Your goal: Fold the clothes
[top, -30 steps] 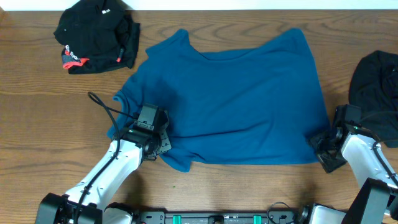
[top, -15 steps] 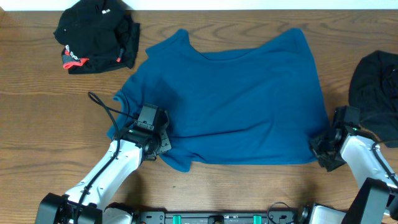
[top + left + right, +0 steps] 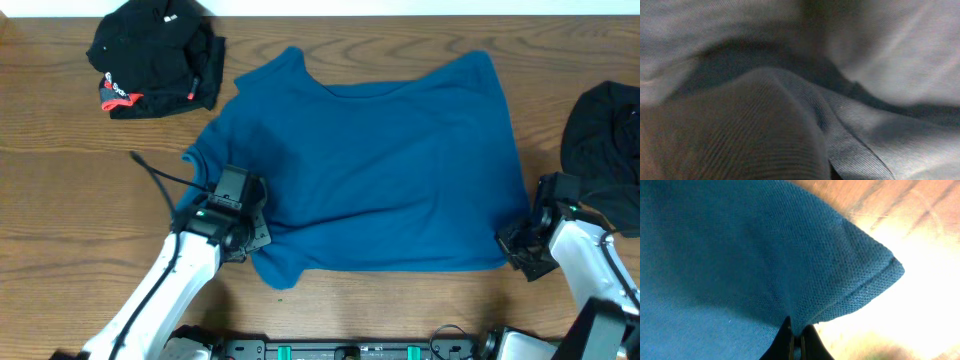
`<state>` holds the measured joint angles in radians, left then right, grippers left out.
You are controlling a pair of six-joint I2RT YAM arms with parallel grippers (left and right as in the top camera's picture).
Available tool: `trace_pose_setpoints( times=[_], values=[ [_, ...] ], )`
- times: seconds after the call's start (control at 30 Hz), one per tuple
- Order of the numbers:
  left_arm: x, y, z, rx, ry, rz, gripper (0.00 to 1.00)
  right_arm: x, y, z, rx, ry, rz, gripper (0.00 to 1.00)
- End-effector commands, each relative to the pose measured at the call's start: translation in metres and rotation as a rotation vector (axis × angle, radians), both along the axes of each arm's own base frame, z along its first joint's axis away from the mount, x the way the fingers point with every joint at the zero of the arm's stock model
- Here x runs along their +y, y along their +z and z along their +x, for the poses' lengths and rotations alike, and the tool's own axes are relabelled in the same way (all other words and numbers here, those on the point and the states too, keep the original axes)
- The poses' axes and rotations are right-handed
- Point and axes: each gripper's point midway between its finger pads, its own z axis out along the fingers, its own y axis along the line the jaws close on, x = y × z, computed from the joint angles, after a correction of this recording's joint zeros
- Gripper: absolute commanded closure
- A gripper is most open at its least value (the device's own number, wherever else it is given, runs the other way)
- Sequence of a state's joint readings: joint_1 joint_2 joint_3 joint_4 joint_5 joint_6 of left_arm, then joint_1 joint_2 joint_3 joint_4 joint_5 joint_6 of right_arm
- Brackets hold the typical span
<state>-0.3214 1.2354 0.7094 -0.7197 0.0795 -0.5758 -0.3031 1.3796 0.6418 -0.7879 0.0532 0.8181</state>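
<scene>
Zero folds done: teal shirt (image 3: pixel 390 170) spread flat in the centre, black red-trimmed garment (image 3: pixel 155 60) bunched far left, dark garment (image 3: pixel 605 130) at right edge. Left gripper (image 3: pixel 250 230) clamped on shirt's near-left edge, right gripper (image 3: pixel 518 245) pinching its near-right corner.

Wooden table (image 3: pixel 60 200), brown grain running sideways; pale strip (image 3: pixel 400 5) along far edge.
</scene>
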Motion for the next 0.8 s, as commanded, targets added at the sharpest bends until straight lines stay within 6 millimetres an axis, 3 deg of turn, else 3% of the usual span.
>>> trace_pose_setpoints(
  times=[0.0, 0.2, 0.53, 0.77],
  values=[
    [-0.001, 0.028, 0.011, -0.076, 0.012, -0.018, 0.94, -0.009, 0.024, 0.015, -0.08, 0.039, -0.051, 0.99],
    [-0.002, 0.039, 0.017, -0.127, 0.024, -0.038, 0.94, -0.006, 0.043, 0.029, -0.173, 0.072, -0.069, 0.99],
    [0.008, 0.043, 0.053, -0.259, 0.06, 0.042, 0.94, 0.0, 0.067, 0.091, -0.45, 0.073, -0.018, 0.96],
    [0.011, 0.028, 0.075, -0.278, 0.072, 0.093, 0.94, 0.003, 0.066, 0.112, -0.505, 0.094, -0.024, 0.97]
  ],
)
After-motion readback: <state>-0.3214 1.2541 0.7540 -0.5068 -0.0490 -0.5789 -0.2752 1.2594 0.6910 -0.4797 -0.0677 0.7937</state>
